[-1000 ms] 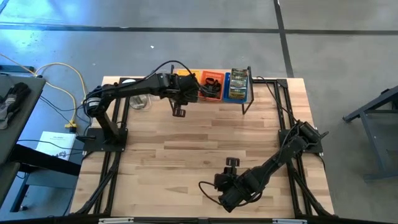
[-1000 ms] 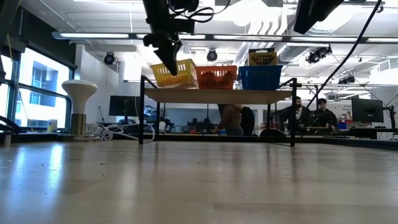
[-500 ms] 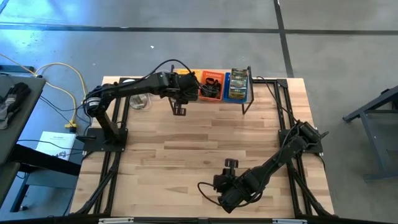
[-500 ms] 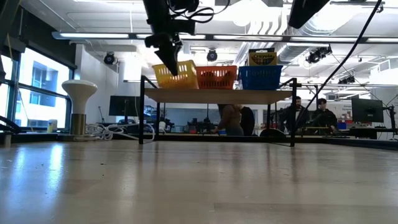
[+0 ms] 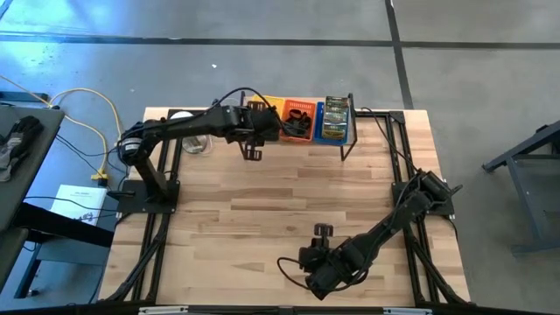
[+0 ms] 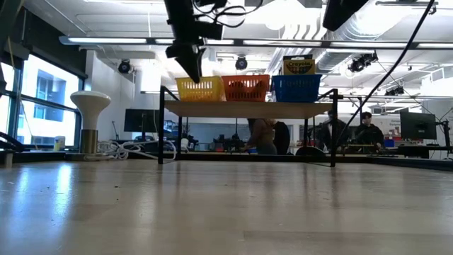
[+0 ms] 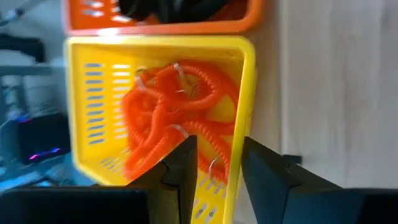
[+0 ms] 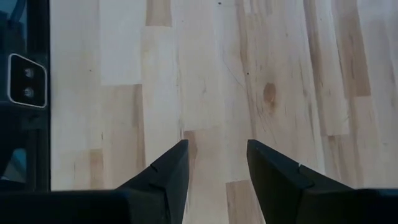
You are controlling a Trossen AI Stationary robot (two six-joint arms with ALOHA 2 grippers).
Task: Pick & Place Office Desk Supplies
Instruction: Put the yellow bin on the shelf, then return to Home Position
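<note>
Left end effector hangs right over the yellow tray, fingers apart with the tray's rim between them, and a tangle of red-orange loops lies heaped inside that tray. The loops are too knotted together to count. Three trays sit side by side on the little raised shelf at the far edge of the tabletop: the yellow one at the lamp end, the orange tray in the middle with black clips in it, and the blue tray at the other end holding green-and-silver packets. The clips and packets can't be counted from here either. Below and in front of the shelf, the planks carry no loose supplies that I can spot, so by my reckoning the sorting is nearly or fully done, each kind in its own tray. The right end effector waits low over bare wood well away from the shelf, at the near edge, fingers parted and holding nothing. Tally: three trays, two arms, one shelf, one white lamp beside the shelf.
</note>
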